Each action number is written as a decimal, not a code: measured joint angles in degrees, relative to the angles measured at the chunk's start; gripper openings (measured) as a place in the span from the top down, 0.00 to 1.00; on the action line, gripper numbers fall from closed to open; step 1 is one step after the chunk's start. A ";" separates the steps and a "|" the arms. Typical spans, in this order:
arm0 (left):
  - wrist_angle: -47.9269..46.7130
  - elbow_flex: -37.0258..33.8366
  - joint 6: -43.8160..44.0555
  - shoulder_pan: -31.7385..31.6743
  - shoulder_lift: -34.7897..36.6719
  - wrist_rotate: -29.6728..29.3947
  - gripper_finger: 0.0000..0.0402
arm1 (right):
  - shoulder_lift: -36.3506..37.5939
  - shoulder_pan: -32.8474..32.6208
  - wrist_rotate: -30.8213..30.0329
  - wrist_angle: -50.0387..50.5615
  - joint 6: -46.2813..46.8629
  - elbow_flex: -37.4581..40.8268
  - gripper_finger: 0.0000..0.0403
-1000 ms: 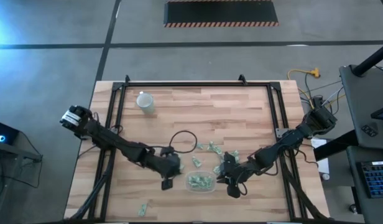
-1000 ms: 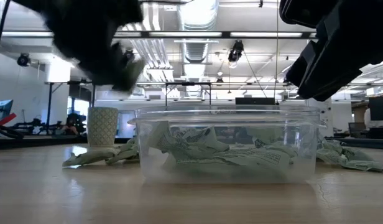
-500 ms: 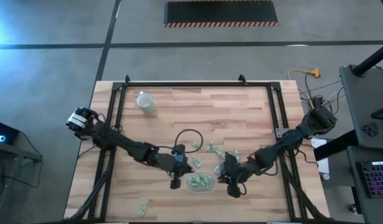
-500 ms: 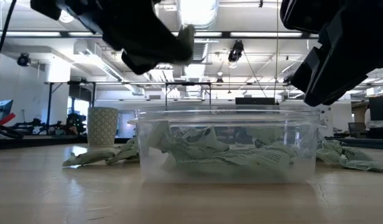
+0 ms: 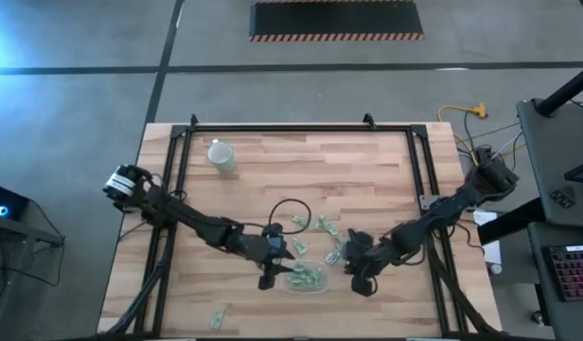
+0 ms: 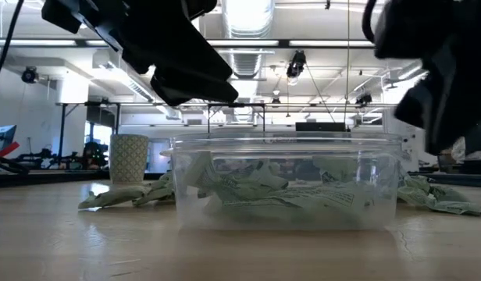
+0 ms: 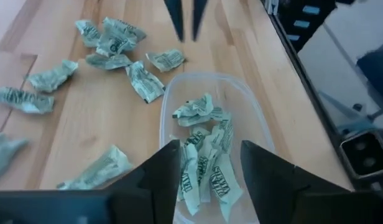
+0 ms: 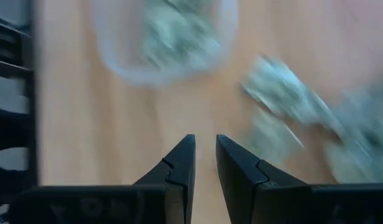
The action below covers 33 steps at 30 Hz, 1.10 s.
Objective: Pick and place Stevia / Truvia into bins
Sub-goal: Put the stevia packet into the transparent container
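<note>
Looking down, we see our left claw (image 7: 207, 163) partly open and empty over the bin (image 7: 168, 99), which holds several packets (image 7: 201, 168). Our right claw (image 8: 204, 158), nearly together and empty, moves beside loose packets (image 5: 320, 225). Many remain.

Sachets (image 6: 287, 195) inside clear bin (image 6: 186, 211) on table (image 6: 84, 242)

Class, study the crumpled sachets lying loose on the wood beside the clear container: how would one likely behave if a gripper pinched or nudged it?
The loose sachets look creased and bent, so one would probably flex rather than stay stiff. They appear thin and paper-like, so likely light and easily slid along the table. Lying flat, they seem unlikely to roll.
</note>
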<state>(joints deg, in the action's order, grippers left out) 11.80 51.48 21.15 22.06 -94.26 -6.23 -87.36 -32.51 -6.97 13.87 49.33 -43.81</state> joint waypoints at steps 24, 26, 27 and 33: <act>-10.34 -0.52 8.60 0.11 5.09 0.27 0.61 | -4.49 -2.74 -3.66 2.28 2.65 -0.02 0.60; -10.64 -0.52 8.60 0.11 5.22 0.27 0.61 | -5.63 -2.74 -3.75 2.31 3.61 -0.02 0.57; -10.89 -0.52 8.60 0.11 5.22 0.35 0.61 | -6.22 -2.74 -3.72 2.21 4.23 -0.02 0.56; -11.02 -0.52 8.63 0.11 5.22 0.42 0.61 | -8.17 -2.76 -4.17 1.96 7.78 -0.22 0.56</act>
<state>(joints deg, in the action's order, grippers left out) 0.78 50.96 29.78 22.17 -89.03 -5.80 -95.52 -35.27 -11.14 15.84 57.11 -44.03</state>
